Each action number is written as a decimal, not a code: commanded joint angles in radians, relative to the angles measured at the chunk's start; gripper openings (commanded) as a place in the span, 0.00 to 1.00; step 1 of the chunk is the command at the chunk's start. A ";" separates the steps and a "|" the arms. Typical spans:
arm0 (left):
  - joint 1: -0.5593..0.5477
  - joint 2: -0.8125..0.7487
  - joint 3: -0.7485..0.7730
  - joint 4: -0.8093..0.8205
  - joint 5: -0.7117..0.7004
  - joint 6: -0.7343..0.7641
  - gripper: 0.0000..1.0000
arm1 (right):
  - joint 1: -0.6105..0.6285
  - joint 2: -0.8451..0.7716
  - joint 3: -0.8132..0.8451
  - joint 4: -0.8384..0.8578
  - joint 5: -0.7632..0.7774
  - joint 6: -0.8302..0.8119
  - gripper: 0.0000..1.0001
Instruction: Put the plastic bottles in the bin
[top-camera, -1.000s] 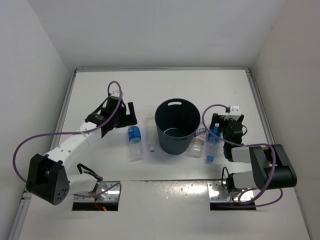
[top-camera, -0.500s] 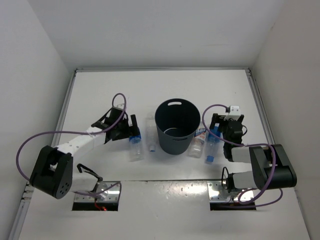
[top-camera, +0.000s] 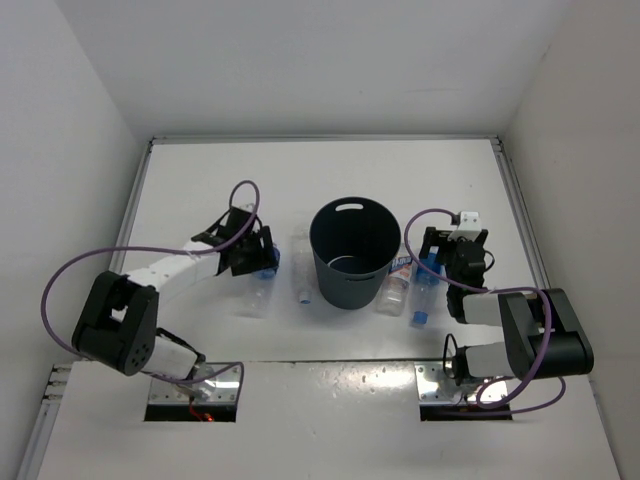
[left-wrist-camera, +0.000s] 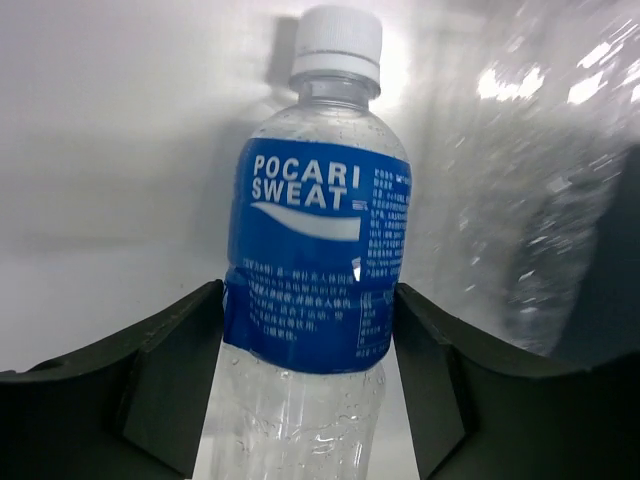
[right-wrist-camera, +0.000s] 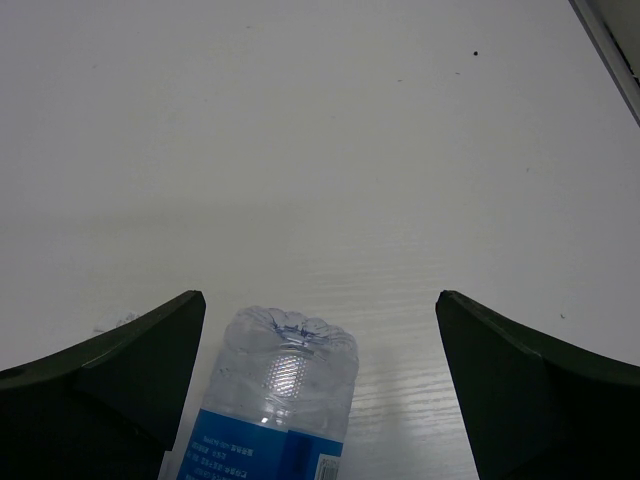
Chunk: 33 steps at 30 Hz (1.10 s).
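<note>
On my far left, the left gripper (top-camera: 257, 258) is down low over the table (top-camera: 200, 180), at about 9 o'clock from the bin (top-camera: 352, 252). Its jaws are spread, and through the left wrist camera I see one dark finger (left-wrist-camera: 170, 370) on each side of the Pocari Sweat bottle (left-wrist-camera: 320, 270), right at the edges of the blue label. That bottle lies on the table with its white cap (left-wrist-camera: 340, 40) pointing away from the wrist camera.

Just beside it, toward 3 o'clock, is the second bottle (top-camera: 301, 262). It is clear, lies flat between the first bottle and the bin wall, and its cap points toward 6 o'clock.

The bin stands upright mid-table, dark grey, with a slot handle at its 12 o'clock rim. From the top view I can make out no bottle inside it.

At the bin's 4 o'clock the third bottle (top-camera: 395, 282) lies against its base, showing a blue-and-white label. The fourth bottle (top-camera: 422, 292) lies just beside that one, its blue cap toward 6 o'clock.

The right gripper (top-camera: 440, 252) hangs over the fourth bottle's base end. Its jaws are wide apart and touch nothing; the right wrist camera shows the bottle's base low between the fingers (right-wrist-camera: 110, 370), nearer the left one.
</note>
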 joint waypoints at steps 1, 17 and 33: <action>-0.003 -0.062 0.136 -0.033 -0.104 -0.025 0.70 | -0.004 -0.008 0.031 0.043 -0.002 0.000 1.00; -0.003 -0.133 0.745 -0.212 -0.298 -0.024 0.59 | -0.004 -0.008 0.031 0.043 -0.002 0.000 1.00; -0.307 -0.249 0.707 0.023 -0.192 -0.162 0.55 | -0.004 -0.008 0.031 0.043 -0.002 0.000 1.00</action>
